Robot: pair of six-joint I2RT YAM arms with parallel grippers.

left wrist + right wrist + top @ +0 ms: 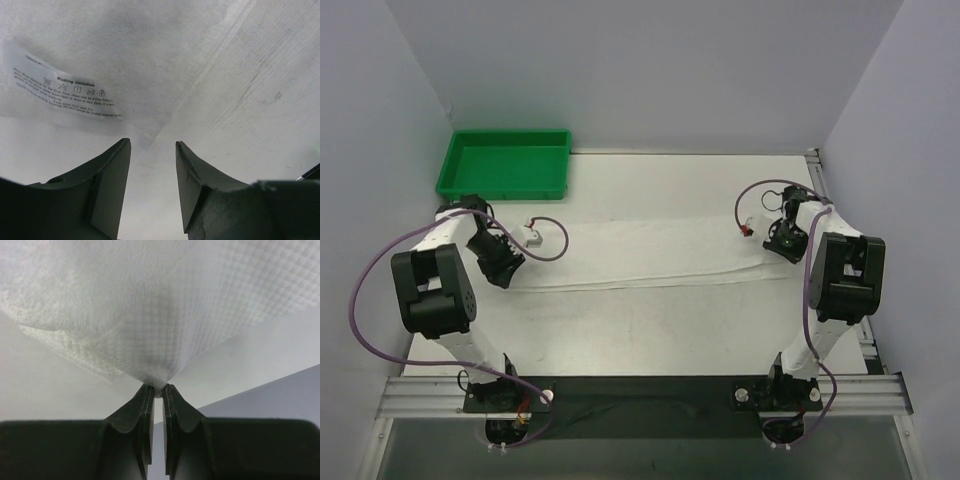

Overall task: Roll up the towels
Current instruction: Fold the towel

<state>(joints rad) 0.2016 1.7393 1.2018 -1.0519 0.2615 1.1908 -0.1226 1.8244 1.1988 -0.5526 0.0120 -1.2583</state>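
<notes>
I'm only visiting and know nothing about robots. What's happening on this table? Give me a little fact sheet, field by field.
towel: white towel, lying as a long strip across the table
right jaws: shut, pinching a corner of the towel
left jaws: open, above the towel's edge near its care label, gripping nothing
tray: green tray, far left corner of the table
rolling: no roll visible yet

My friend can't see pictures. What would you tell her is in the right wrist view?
The right end effector is shut on a bit of the white towel, pinched between its two dark fingers. The cloth spreads wide above them, with pale table beside it.
</notes>
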